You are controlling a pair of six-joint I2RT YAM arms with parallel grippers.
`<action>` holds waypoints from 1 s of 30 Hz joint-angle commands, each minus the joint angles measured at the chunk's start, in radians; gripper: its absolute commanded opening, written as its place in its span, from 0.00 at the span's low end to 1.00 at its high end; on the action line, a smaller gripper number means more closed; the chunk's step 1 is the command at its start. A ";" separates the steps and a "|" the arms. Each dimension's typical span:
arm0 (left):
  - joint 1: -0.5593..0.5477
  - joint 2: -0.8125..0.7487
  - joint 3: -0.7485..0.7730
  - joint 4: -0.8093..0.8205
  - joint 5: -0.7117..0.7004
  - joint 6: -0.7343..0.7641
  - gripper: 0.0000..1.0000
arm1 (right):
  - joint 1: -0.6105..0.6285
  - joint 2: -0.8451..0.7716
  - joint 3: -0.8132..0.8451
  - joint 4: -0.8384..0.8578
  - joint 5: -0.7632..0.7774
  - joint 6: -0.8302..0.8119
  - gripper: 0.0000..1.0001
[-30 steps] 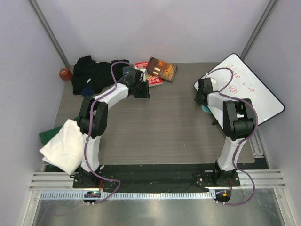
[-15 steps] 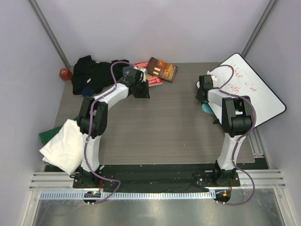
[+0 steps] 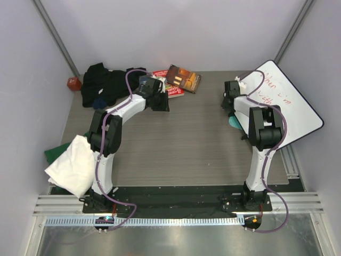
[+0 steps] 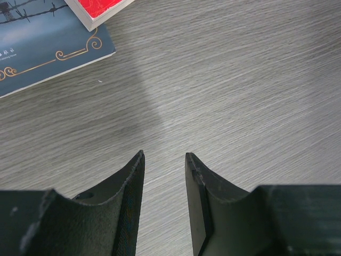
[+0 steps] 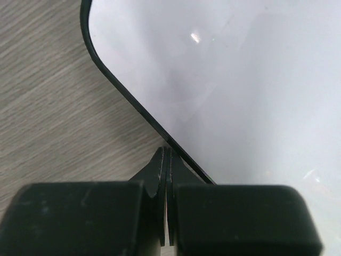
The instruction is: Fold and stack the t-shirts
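1. Cloth first: the black t-shirt (image 3: 109, 82) lies crumpled in the tabletop's far-left corner. Its print cannot be made out, and a bluish patch at its near edge is too small to name.
2. A folded white t-shirt (image 3: 72, 165) sits at the near-left edge, overhanging it. It covers most of a green t-shirt (image 3: 51, 154), of which only a corner shows.
3. The left fingers (image 4: 133, 181) are spread with nothing between them, over bare wood grain. Just beyond them lie a dark blue book (image 4: 48, 48) (gilt scrollwork on its cover) and a red-and-white book (image 4: 98, 8), both cut off by the frame.
4. The right fingers (image 5: 166, 160) are pressed together, with their tips at the black rim of a whiteboard (image 3: 287, 106).
5. The whiteboard juts past the tabletop's right edge, and its red handwriting is unreadable. A teal scrap (image 3: 233, 122) peeks from under it, mostly hidden by the board and the right arm.
6. A small red object (image 3: 73, 84) sits by the left wall, and I cannot tell what it is.
7. The tabletop (image 3: 181, 144) is grey wood grain, with pale walls on three sides, slanted poles in the back corners and metal rails along the near edge.
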 commanded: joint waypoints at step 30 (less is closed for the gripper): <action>0.035 -0.135 -0.063 0.040 -0.023 -0.096 0.42 | 0.039 -0.075 0.039 0.033 -0.232 0.001 0.30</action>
